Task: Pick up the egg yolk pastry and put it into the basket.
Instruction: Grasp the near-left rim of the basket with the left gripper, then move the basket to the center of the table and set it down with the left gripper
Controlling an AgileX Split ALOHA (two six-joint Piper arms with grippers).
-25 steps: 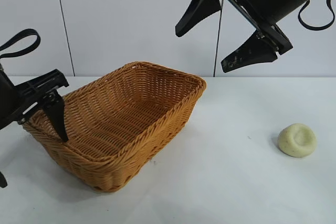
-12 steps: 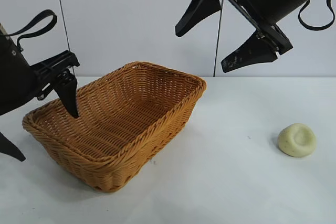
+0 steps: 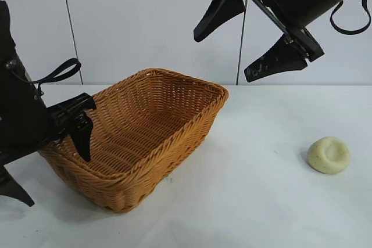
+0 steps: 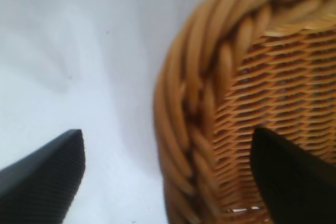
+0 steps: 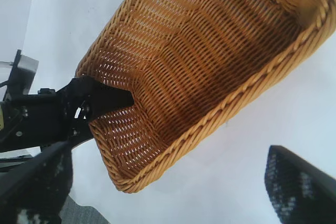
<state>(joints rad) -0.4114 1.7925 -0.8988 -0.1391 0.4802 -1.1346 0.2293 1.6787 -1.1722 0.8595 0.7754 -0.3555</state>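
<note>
A plain white worktop (image 3: 250,201) runs back to a pale panelled wall (image 3: 145,21) with thin dark vertical seams. The basket (image 3: 148,129) sits on the left half of the worktop. The egg yolk pastry (image 3: 329,155) lies well apart from it, alone on bare surface toward the right edge, dimple up. The left gripper (image 3: 46,164) straddles the basket's near-left corner, its fingers (image 3: 82,135) spread wide: one reaches inside over the braided rim (image 4: 194,119), the other stands outside by the worktop. The right gripper (image 3: 247,42) hangs high above the basket's far right side, fingers spread wide and holding nothing.
</note>
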